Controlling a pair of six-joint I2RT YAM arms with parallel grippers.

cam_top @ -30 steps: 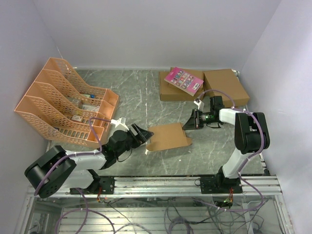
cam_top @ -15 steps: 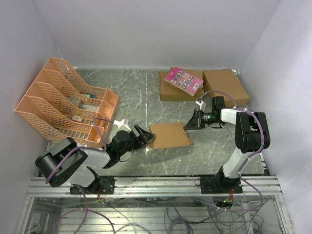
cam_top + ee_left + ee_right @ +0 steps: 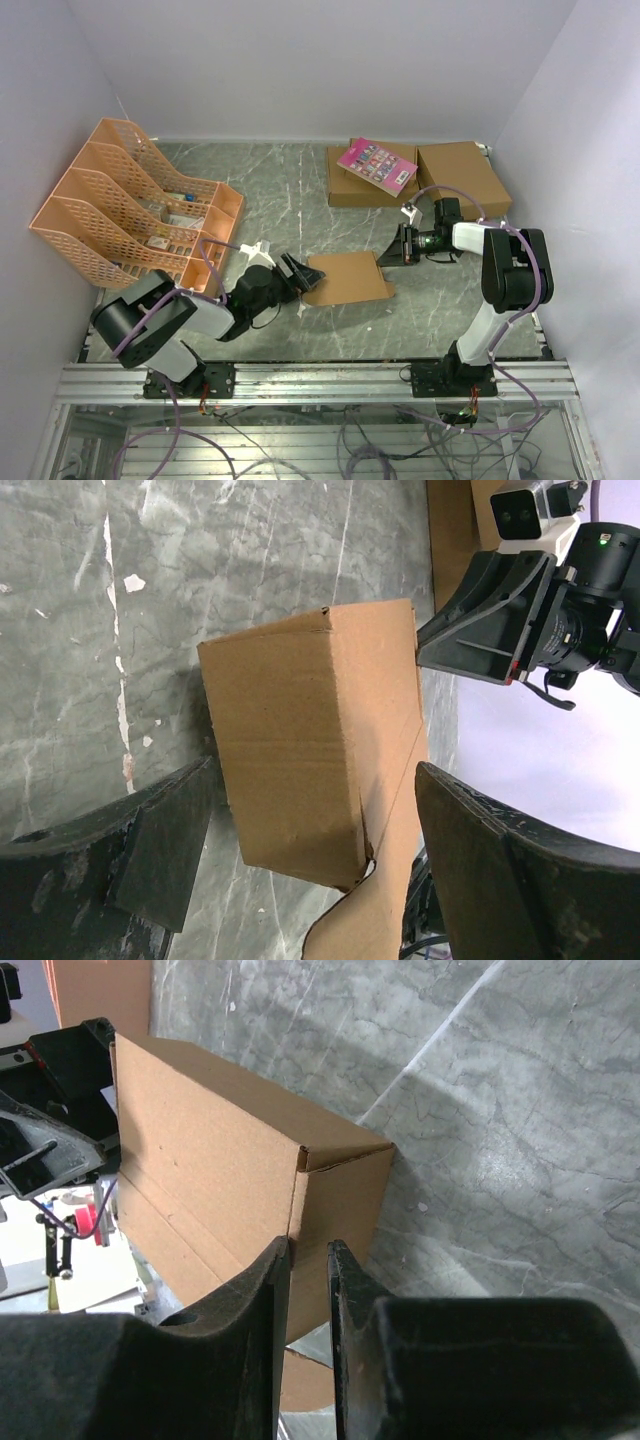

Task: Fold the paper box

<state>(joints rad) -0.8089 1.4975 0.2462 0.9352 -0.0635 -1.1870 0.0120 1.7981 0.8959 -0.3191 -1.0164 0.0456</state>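
The paper box (image 3: 345, 277) lies flat on the grey table between my two arms, folded into a low oblong with a loose flap at its left end. My left gripper (image 3: 297, 272) is open. In the left wrist view its fingers (image 3: 150, 840) stand on either side of the box's near end (image 3: 300, 750), apart from it. My right gripper (image 3: 386, 253) is at the box's right end. In the right wrist view its jaws are almost shut with a narrow gap, its fingertips (image 3: 275, 1270) against the box's end wall (image 3: 340, 1200). I cannot tell whether they pinch cardboard.
Two larger brown boxes (image 3: 462, 175) stand at the back right, one bearing a pink booklet (image 3: 377, 164). Orange file racks (image 3: 130, 215) line the left side. The metal rail (image 3: 320, 378) runs along the near edge.
My left arm has swung right and its open gripper has closed in on the box's left end. The right gripper has barely moved.
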